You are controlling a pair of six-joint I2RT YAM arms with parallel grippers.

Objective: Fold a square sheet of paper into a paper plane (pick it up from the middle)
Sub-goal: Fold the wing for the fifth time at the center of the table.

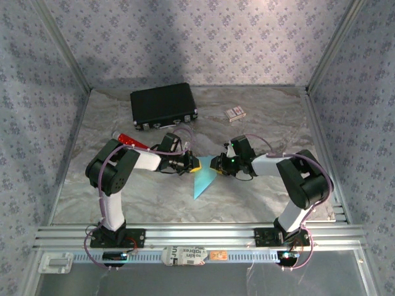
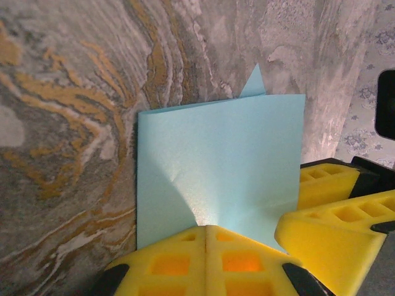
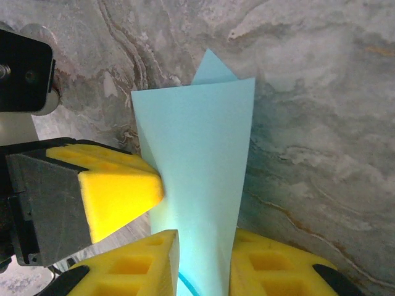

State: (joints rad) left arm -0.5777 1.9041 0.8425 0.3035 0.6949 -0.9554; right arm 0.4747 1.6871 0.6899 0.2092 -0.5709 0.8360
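- Your sheet of paper [image 1: 203, 180] is in the middle of the top view, already folded.
- Your left gripper [image 2: 207, 229] pinches it tight.
- Your right gripper [image 3: 203, 237] is part open around it, not gripping yet.
- You look mid-fold. Next, I think, press the crease flat, gently.

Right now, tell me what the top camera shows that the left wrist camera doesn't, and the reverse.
Top, not left wrist: black case, card box, red tube. Left wrist, not top: faint creases in the paper, and how the left claw pinches shut on its edge. Both: the blue paper, the right claw beside it, the marbled table.
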